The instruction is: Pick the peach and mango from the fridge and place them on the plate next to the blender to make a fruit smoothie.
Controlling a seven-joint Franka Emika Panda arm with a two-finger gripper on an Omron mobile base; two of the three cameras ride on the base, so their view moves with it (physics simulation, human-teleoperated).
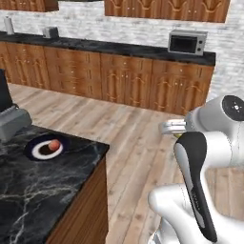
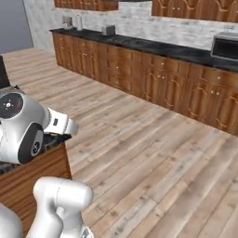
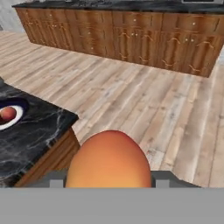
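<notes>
The black marble island counter (image 1: 52, 190) takes up the lower left of the left base view, its near corner reaching toward the centre; in the hand view the same counter sits at the left edge, mid-height and lower. Behind it, a run of wooden cabinets (image 1: 124, 78) crosses the upper part of the frame, with a microwave (image 1: 187, 42) at upper right. At the far left edge of the left base view, a bit above middle, the grey base of the blender (image 1: 12, 123) shows — cut off by the frame.

Just right of and below that base lies the plate (image 1: 44, 147), small, round and dark, with the peach (image 1: 55, 144) already resting on it. In the hand view the plate (image 3: 13, 117) sits at the left edge, well above and to the left of the gripper.

The gripper (image 3: 108, 180) is at the bottom centre of the hand view, its fingers closed against the two sides of the mango (image 3: 109, 159), which bulges up between them. The fruit's long axis looks to run up the frame, along the gripper's line of sight.

So the coming move turns on one thing: the plate lies to the upper left of the held mango, across the counter's corner, well apart. My judgement is that the hand must swing left over the counter, and set the mango down beside the peach, not on it.
</notes>
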